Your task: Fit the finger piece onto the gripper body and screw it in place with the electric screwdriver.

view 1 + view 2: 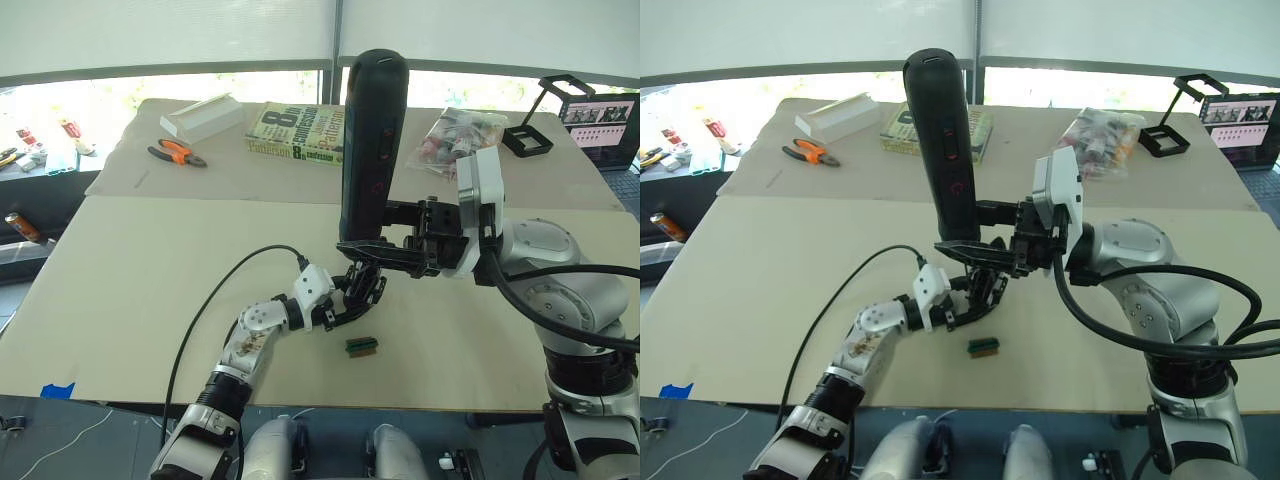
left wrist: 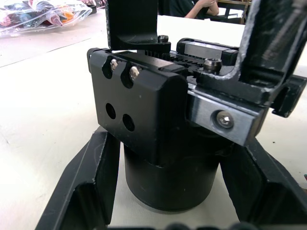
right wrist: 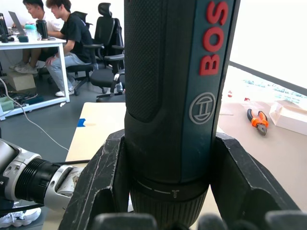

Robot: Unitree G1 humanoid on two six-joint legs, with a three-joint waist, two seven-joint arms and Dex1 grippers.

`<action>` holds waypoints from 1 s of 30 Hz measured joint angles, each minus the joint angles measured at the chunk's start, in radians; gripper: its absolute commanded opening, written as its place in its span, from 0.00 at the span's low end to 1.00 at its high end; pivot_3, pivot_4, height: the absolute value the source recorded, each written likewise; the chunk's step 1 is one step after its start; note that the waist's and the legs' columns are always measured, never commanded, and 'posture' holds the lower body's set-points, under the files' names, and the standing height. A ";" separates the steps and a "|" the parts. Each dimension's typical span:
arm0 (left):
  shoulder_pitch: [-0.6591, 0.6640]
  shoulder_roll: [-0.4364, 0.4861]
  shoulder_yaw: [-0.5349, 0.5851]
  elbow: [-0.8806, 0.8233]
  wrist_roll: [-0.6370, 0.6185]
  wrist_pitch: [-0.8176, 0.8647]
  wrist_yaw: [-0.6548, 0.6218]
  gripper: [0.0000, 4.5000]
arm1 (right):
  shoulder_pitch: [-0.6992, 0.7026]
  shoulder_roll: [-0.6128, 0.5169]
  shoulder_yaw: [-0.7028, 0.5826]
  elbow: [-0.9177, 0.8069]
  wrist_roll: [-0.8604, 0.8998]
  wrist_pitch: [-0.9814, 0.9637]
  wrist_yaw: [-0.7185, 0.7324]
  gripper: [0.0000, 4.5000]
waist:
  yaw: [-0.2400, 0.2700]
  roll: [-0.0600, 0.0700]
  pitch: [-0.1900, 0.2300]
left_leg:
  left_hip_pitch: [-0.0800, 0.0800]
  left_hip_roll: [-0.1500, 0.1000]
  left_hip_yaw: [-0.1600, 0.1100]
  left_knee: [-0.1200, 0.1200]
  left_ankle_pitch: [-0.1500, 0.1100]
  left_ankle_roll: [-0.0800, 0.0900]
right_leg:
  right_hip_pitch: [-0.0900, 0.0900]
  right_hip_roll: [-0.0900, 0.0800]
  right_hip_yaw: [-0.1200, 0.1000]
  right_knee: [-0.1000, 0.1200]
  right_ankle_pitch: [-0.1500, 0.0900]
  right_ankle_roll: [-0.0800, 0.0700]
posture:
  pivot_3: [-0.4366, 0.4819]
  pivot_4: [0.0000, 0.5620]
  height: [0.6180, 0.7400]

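Right wrist view: fingers (image 3: pixel 235 177) around electric screwdriver (image 3: pixel 177 96)

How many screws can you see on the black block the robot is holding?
5: two side by side on the gripper body's face, two more on top, one in its silver bracket. Others may be hidden.

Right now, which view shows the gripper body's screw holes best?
The left wrist view: the chunky black gripper body sits between the left gripper's fingers, with two screws and two empty holes on its face. In the eye views it is a small dark cluster under the long black electric screwdriver, with no holes discernible.
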 measured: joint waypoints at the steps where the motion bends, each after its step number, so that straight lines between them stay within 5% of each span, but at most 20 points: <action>1: 0.000 0.000 0.000 0.000 0.000 0.000 0.000 0.56 | 0.000 -0.001 0.000 0.000 0.000 0.000 0.000 0.43 | 0.000 0.000 0.000 | 0.000 0.000 0.000 0.000 0.000 0.000 | 0.000 0.000 0.000 0.000 0.000 0.000 | 0.48 0.27 1.00; 30: 0.000 -0.005 0.000 0.000 0.000 0.000 0.000 0.56 | 0.001 -0.003 0.000 0.000 -0.019 0.037 -0.002 0.43 | 0.000 0.000 0.000 | 0.000 0.000 0.000 0.000 0.000 0.000 | 0.000 0.000 0.000 0.000 0.000 0.000 | 0.48 0.27 1.00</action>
